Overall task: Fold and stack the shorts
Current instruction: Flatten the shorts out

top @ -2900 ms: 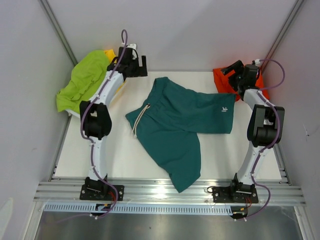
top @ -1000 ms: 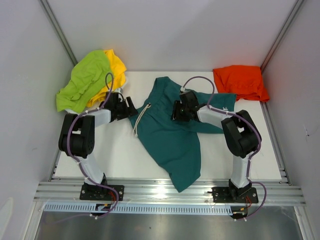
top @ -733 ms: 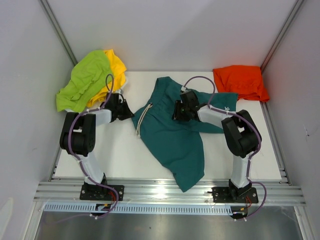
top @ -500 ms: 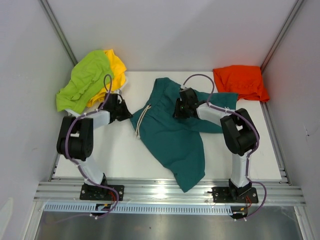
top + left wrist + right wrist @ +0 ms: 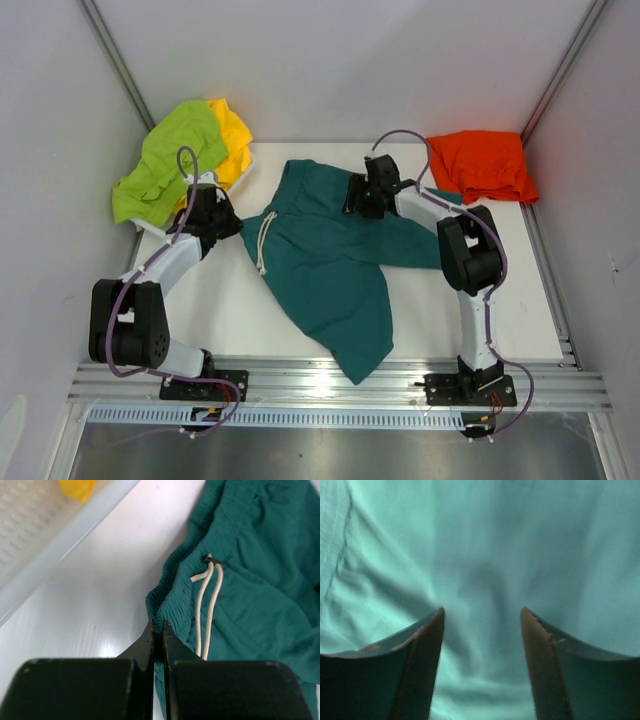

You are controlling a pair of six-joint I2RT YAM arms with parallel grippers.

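Top external view: white table [image 5: 230, 310] w/ grey walls [image 5: 330, 60], metal rail [image 5: 330, 380] at near edge. Mid-table: teal shorts [image 5: 330, 260], spread; lime shorts [image 5: 165, 170] over yellow shorts [image 5: 232, 140] at far-left corner, orange shorts [image 5: 482, 165] far right. Left gripper [image 5: 159, 627] clamped on teal waistband [image 5: 172, 607]; right gripper [image 5: 481, 612] jaws apart above teal cloth. Yellow pair mostly covered; right wrist view blurred.

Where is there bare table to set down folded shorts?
Front left, between the left arm and the teal shorts; front right, between them and the right arm. Back is crowded: lime shorts and yellow shorts left, orange shorts right.
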